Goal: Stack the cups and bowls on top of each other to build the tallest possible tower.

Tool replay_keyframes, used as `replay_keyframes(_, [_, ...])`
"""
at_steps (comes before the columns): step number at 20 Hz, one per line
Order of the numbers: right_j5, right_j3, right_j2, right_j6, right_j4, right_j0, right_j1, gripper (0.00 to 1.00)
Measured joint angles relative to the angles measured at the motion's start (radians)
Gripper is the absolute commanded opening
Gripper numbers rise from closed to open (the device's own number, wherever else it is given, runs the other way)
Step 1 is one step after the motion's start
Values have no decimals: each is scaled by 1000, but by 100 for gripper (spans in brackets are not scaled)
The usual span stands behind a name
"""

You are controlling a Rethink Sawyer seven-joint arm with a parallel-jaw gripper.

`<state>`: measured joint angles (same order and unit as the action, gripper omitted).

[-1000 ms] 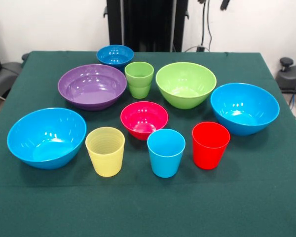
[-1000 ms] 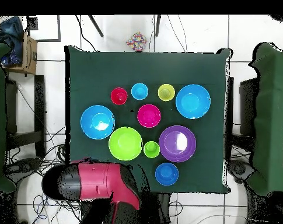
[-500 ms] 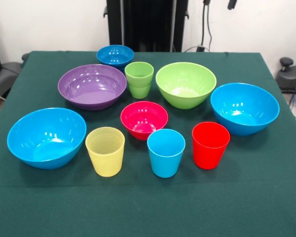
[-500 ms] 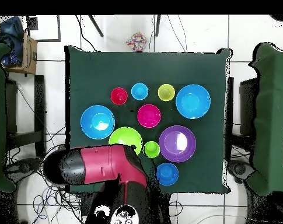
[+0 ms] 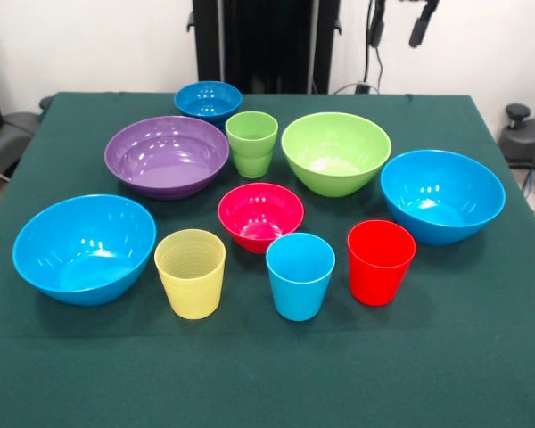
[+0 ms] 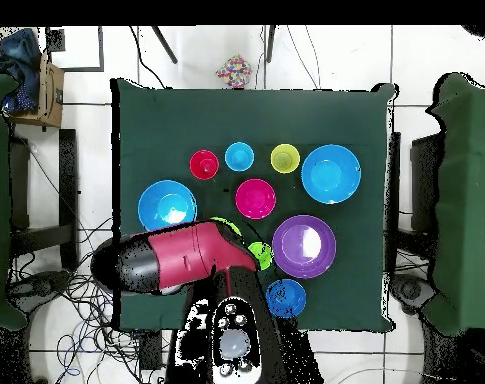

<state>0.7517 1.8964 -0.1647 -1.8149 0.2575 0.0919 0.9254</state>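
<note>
Swinging farther over lime-green bowl (image 5: 336, 152), red arm (image 6: 186, 260), pincer (image 5: 399, 24) tips apart

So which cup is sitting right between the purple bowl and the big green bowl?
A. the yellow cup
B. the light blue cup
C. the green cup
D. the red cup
C. In the front view the green cup stands upright between the purple bowl and the big lime-green bowl; the other three cups stand in the row nearer the camera.
</note>
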Motion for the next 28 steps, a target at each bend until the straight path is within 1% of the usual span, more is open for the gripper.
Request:
replay_keyframes(3, [0, 0, -45, 15, 44, 21, -24, 100])
replay_keyframes(7, [0, -1, -94, 15, 92, 30, -48, 100])
replay_keyframes(13, [0, -1, -142, 15, 122, 32, -59, 100])
replay_keyframes(20, [0, 1, -218, 15, 123, 76, -62, 100])
replay_keyframes(23, [-9, 23, -225, 15, 123, 101, -42, 100])
replay_keyframes(28, [-51, 85, -207, 15, 123, 105, 23, 100])
